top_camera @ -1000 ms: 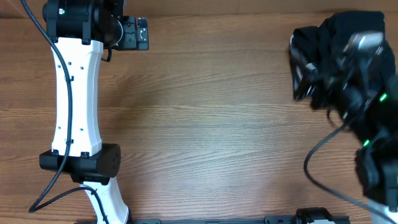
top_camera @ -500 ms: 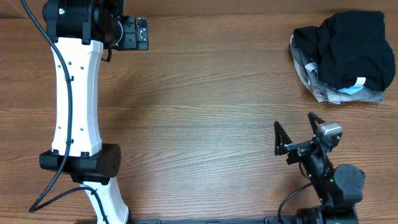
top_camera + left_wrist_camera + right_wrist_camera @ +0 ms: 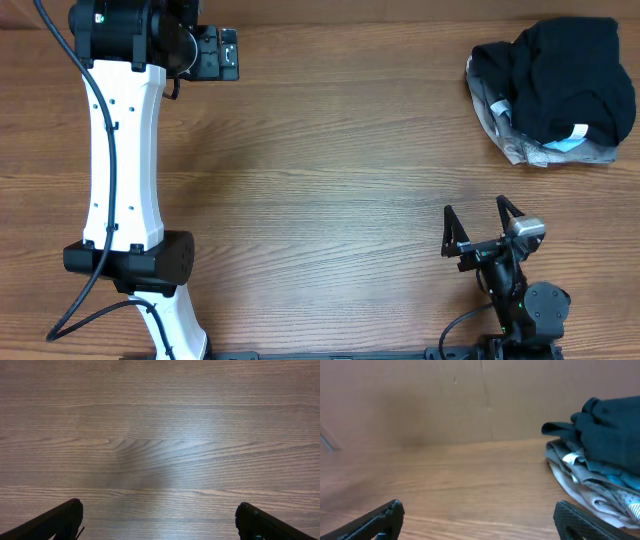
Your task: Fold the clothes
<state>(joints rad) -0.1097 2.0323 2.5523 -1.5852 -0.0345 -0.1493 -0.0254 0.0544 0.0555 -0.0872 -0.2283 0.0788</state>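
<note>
The clothes, a crumpled black T-shirt (image 3: 568,70) with a small white label, lie bunched on top of a pile at the table's far right corner. In the right wrist view the black T-shirt (image 3: 615,425) shows at the right edge. My right gripper (image 3: 474,207) stands open near the front edge, well short of the pile, with nothing between its fingers (image 3: 479,510). At the far left corner my left gripper (image 3: 228,53) is open above bare wood, and it is empty in its own view (image 3: 159,512).
Grey and light-blue garments (image 3: 522,150) lie under the black shirt and stick out at its near side (image 3: 592,485). The white left arm (image 3: 125,150) runs along the left side. The wooden table (image 3: 330,180) ends at a brown wall (image 3: 445,400) beyond the pile.
My right arm has pulled back from over the pile to the table's front edge, uncovering the clothes. The left arm has not moved.
</note>
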